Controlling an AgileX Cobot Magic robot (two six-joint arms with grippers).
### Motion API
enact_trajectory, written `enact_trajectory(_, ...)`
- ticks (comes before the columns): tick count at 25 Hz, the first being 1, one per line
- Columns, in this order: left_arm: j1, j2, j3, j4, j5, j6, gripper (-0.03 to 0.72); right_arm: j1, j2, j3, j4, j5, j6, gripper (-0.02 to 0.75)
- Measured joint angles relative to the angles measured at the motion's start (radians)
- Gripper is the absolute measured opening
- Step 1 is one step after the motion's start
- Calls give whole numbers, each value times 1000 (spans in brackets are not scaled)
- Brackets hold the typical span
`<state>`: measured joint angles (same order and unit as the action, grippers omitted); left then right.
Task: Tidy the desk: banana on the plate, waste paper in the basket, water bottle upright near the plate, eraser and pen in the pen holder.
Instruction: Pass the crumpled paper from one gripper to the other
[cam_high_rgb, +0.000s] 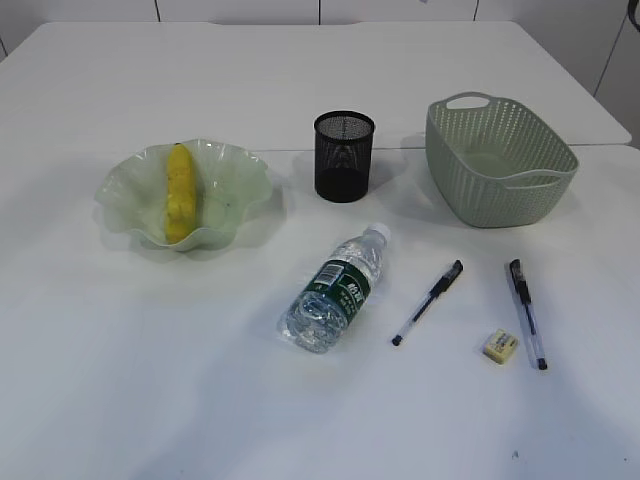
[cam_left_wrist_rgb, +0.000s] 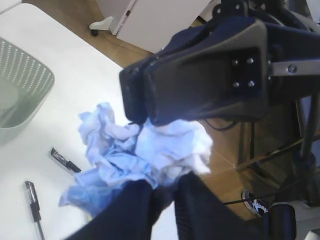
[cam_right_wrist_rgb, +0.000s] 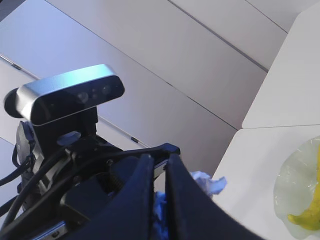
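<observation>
Banana: lies in the plate (cam_high_rgb: 120, 195), lengthwise along the bowl; banana (cam_high_rgb: 180, 192) step looks done.
Waste paper: crumpled wad (cam_left_wrist_rgb: 150, 150) pinched in the left gripper (cam_left_wrist_rgb: 160, 150), carried in the air, the basket (cam_left_wrist_rgb: 20, 95) upper left in that wrist view. Held high, I judge, so it can be handed to the right gripper.
Left jaws: nearly closed, clamped on the paper.
Right jaws: right gripper (cam_right_wrist_rgb: 159, 200) fingers almost touching, the same paper wad between them; up at the left gripper, likely to take the paper over.
Bottle: bottle (cam_high_rgb: 335, 290) on its side mid-table, cap toward the pen holder (cam_high_rgb: 343, 155); not yet stood up.
Pens, eraser: two pens (cam_high_rgb: 428, 302) (cam_high_rgb: 527, 312) and eraser (cam_high_rgb: 500, 346) lie loose on the table, in front of the basket.
</observation>
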<state>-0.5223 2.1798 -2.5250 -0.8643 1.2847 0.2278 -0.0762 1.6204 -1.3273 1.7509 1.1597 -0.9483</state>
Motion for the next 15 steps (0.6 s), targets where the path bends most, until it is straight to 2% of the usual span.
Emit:
enact_trajectory(5,0,0,0,-7,1,0,116,0,0,0,0,2,-1,29)
enact_trajectory(15,0,0,0,-16,2,0,171,0,0,0,0,4,-1,28)
